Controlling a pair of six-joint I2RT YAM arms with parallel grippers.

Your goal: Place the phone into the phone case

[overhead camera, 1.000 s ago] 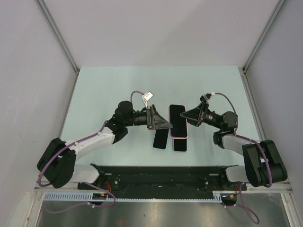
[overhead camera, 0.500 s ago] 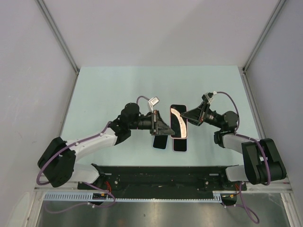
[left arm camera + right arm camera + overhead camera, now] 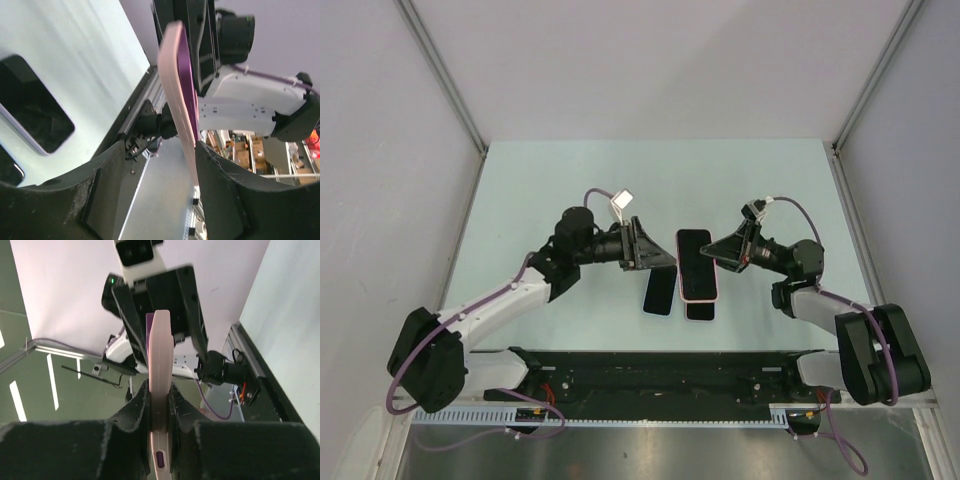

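My right gripper [image 3: 713,251] is shut on the edge of a pink phone case [image 3: 695,266] and holds it above the table. In the right wrist view the case [image 3: 160,365] stands edge-on between the pads, a purple layer along one face. My left gripper [image 3: 665,260] is open just left of the case. In the left wrist view the case [image 3: 176,95] sits beyond the fingertips, close to the right finger [image 3: 220,185]; I cannot tell if it touches. A dark phone [image 3: 658,293] lies flat on the table below the left gripper and also shows in the left wrist view [image 3: 31,111].
A second dark slab [image 3: 700,311] lies on the table partly under the held case. The black base rail [image 3: 660,372] runs along the near edge. Grey walls close in the pale green table [image 3: 560,190] on three sides.
The left gripper, which was against the case half a second ago, has drawn back a little to the left. The case showed a curved bright reflection then and now does not. The right gripper still holds it.
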